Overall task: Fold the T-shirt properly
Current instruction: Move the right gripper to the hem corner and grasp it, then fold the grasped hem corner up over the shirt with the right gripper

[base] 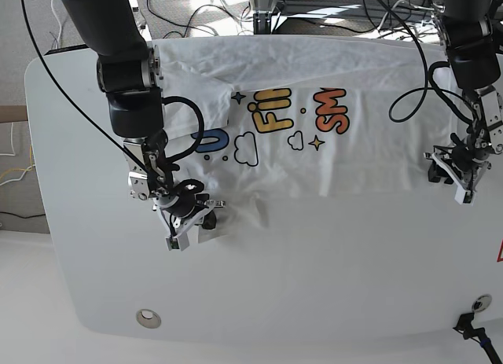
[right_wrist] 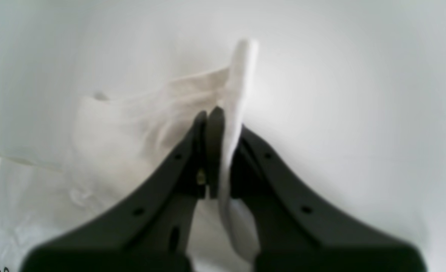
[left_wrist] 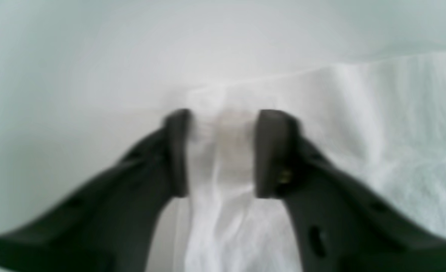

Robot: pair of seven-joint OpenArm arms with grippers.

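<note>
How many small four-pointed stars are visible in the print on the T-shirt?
2 on the T-shirt: one star sits left of the yellow letters, the other star sits below the orange letters. Folds could hide more.

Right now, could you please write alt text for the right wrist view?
The right tool, its dark fingers shut, pinches a fold of the white T-shirt above the white table. A strip of cloth sticks up past the fingertips.
</note>
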